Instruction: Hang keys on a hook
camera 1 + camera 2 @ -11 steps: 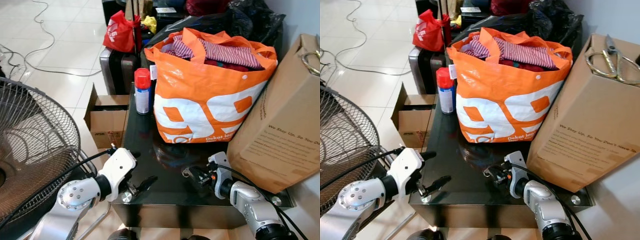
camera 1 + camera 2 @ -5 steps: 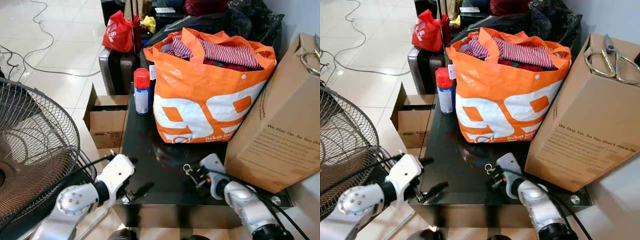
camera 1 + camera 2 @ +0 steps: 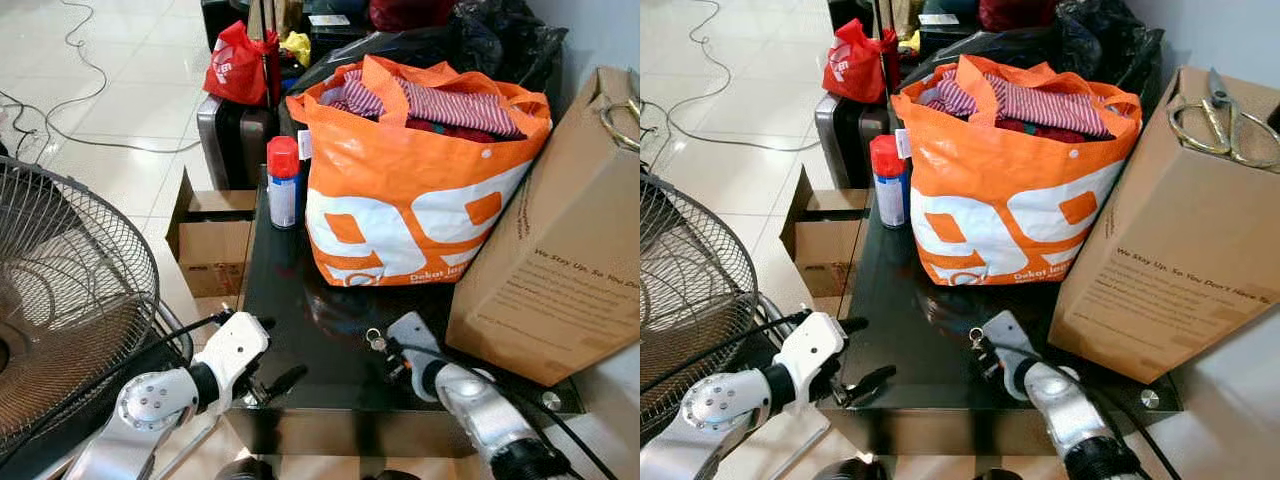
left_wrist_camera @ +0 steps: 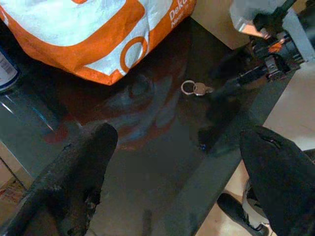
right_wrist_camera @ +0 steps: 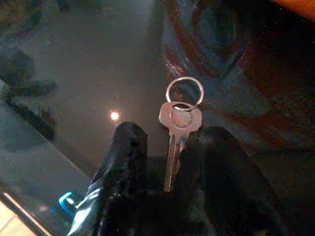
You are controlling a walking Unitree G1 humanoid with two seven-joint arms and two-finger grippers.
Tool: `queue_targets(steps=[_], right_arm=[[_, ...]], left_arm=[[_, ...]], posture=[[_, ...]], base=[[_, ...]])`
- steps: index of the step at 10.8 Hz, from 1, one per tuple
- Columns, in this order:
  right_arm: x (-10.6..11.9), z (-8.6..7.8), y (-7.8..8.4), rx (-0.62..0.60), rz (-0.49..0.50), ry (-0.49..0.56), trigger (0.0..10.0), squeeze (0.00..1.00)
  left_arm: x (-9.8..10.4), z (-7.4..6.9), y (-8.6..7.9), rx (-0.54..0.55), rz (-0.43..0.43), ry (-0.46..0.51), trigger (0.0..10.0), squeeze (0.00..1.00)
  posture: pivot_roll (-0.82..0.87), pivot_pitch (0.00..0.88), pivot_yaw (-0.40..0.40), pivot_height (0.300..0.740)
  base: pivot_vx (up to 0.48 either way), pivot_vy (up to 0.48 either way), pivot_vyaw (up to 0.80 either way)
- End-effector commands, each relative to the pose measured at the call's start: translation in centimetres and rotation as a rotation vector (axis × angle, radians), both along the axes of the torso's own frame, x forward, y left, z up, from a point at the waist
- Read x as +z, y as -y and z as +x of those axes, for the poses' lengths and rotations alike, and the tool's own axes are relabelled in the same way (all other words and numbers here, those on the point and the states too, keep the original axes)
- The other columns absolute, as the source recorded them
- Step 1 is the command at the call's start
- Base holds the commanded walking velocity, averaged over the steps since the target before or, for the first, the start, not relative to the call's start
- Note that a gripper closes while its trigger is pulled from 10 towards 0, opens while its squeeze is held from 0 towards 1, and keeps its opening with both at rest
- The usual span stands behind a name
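Right gripper (image 5: 170, 162) down on the glass table (image 3: 300, 330), fingers open around the key (image 5: 173, 142), ring (image 5: 184, 92) poking out front. Left gripper (image 3: 268, 385) spread wide at the near edge, holding nothing. Best to lift straight, keep the ring clear, no twisting. No hook spotted yet.

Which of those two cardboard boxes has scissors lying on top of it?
The tall cardboard box standing on the black table, right of the orange bag. The small open box sits on the floor, with nothing on top.
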State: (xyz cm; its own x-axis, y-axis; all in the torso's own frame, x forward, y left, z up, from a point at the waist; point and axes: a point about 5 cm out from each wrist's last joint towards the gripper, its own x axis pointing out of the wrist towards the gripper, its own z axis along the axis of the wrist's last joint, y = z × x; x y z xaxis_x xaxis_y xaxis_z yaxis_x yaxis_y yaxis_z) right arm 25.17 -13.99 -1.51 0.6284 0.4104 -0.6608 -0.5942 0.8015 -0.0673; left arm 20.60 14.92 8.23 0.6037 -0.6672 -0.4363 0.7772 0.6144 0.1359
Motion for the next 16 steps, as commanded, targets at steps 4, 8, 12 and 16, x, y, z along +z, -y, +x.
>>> queue_targets(steps=[4, 8, 12, 16], right_arm=[[0.4, 0.9, -1.7, 0.016, 0.001, 0.049, 10.0, 1.00], [-0.2, 2.0, -2.5, -0.073, -0.128, 0.063, 10.0, 0.00], [-0.7, 2.1, -2.5, -0.163, -0.094, 0.021, 9.5, 0.00], [-1.4, 1.7, -2.2, -0.183, -0.107, -0.013, 0.0, 0.00]], left_arm=[[-0.5, -0.2, -0.1, -0.015, 0.016, 0.003, 10.0, 0.00], [-1.0, -0.4, -0.8, -0.015, 0.025, -0.008, 10.0, 0.00], [-0.7, -0.8, -0.9, -0.011, 0.025, -0.011, 10.0, 0.00], [-0.5, -0.9, -0.9, -0.016, 0.024, -0.014, 10.0, 0.00]], posture=[[-0.04, 0.050, -0.027, 0.740], [-0.02, 0.084, -0.030, 0.740], [-0.01, 0.104, -0.034, 0.740], [-0.01, 0.110, -0.026, 0.740]], base=[[0.000, 0.000, 0.00], [0.000, 0.000, 0.00], [0.000, 0.000, 0.00], [0.000, 0.000, 0.00]])
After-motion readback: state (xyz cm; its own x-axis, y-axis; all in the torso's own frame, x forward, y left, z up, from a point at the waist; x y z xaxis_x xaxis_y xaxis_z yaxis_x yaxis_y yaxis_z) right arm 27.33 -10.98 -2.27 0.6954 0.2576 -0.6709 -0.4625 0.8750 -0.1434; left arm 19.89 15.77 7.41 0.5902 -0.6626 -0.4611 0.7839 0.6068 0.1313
